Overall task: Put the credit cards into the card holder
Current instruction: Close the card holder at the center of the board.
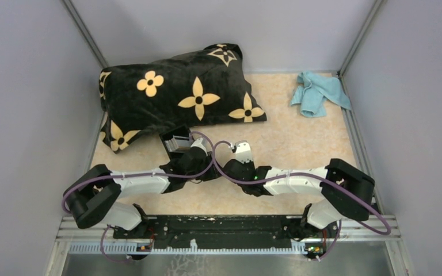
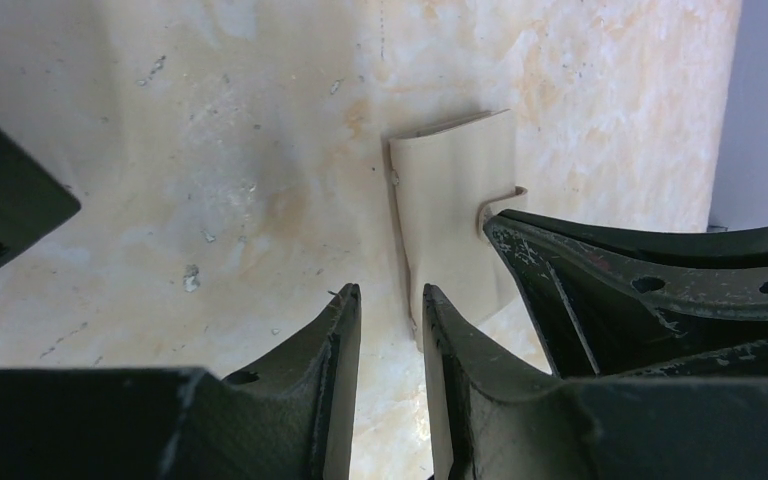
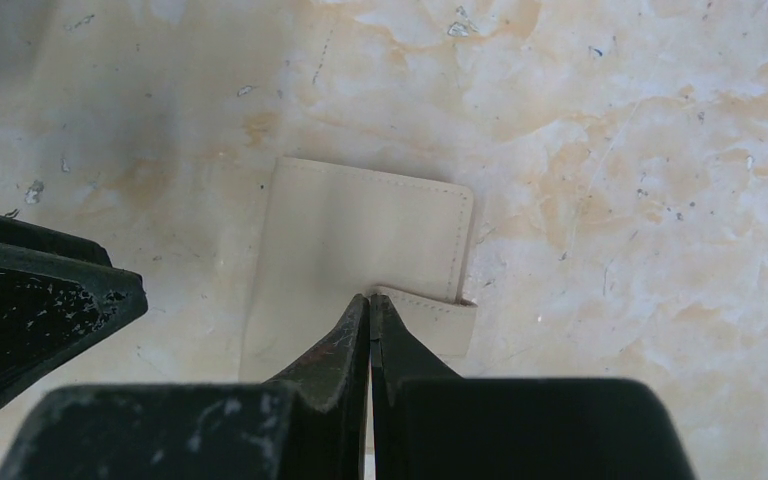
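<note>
**Right tool pinches the beige card while the left tool stands released beside it**

The thin, rectangular, pale beige card [image 3: 360,225] has a line of stitching running just inside its edges and a matte, leather-like face close in colour to the marbled cream table [image 1: 299,144]. It does not lie flat: in the left wrist view it bows along its length, and one edge curls up in a small lip.

The right tool [image 3: 370,300] is clenched, its two dark fingers pressed together with no gap. Their tips meet on the near edge of the beige card, right at that raised lip, so the card is gripped there while most of it spreads out beyond the tips onto the table.

The left tool [image 2: 390,300] is released. Its fingers stand a little apart with mostly bare table showing between them. The beige card sits just beyond its fingertips, slightly to the side of the gap, and the card's lower end passes behind one finger.

The small black boxy card holder [image 1: 174,142], with grey ribbed slots, rests on the table against the front edge of the black pillow with yellow flowers [image 1: 178,92]. It is just beside the left tool and apart from the beige card. Both tools meet near the middle of the table.
</note>
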You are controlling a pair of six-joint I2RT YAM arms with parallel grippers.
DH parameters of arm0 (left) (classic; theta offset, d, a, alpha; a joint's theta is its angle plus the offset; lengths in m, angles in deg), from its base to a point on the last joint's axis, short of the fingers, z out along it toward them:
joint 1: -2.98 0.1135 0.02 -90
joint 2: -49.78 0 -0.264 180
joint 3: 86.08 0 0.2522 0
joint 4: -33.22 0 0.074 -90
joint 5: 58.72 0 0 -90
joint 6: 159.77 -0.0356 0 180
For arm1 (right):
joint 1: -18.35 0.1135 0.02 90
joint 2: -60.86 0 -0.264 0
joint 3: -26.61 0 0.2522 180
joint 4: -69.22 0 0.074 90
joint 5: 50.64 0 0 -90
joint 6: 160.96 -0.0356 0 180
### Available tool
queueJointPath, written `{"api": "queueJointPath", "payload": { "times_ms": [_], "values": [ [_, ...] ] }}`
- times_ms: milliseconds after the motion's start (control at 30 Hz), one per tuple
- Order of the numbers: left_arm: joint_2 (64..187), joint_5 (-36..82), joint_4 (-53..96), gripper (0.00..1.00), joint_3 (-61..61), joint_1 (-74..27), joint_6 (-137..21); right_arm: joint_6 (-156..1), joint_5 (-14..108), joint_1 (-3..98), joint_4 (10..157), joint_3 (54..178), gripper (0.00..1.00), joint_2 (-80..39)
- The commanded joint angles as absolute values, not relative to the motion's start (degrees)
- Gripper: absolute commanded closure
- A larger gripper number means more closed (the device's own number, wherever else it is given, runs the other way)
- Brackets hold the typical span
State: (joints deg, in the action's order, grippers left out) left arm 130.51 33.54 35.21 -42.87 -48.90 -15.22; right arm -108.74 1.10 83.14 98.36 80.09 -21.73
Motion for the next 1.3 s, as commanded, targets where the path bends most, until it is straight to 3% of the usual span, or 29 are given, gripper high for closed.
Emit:
{"api": "queueJointPath", "payload": {
  "times_ms": [0, 267, 600, 800, 967, 1033, 1267],
  "values": [
    [128.8, 36.33, 33.47, 0.65, -43.39, -49.56, -16.33, -110.49, 1.9, 84.25, 95.43, 79.17, 1.0, -22.76],
    [128.31, 37.58, 32.72, 0.65, -43.46, -50.25, -16.19, -111.98, 0.95, 85.12, 96.33, 78.5, 1.0, -22.67],
    [121.24, 44.17, 27.41, 0.65, -41.87, -51.55, -20.26, -102.56, -3.91, 85.14, 94.93, 81.22, 0.96, -16.21],
    [116.15, 51.27, 25.22, 0.65, -41.35, -54.24, -25.44, -101.29, -7.94, 84.31, 96.43, 80.6, 0.79, -10.35],
    [112.87, 61.52, 22.68, 0.65, -40.68, -58.56, -29.21, -102.82, -13.73, 83.67, 99.58, 78.33, 0.7, -5.67],
    [111.79, 67.27, 20.79, 0.65, -40.41, -60.61, -30.05, -104.95, -16.9, 83.34, 101.87, 77.49, 0.57, -2.93],
    [105.25, 83.6, 12.83, 0.64, -40.39, -63.08, -29.5, -106.51, -25.73, 82.01, 105.64, 72.17, 0.32, 7.94]
  ]
}}
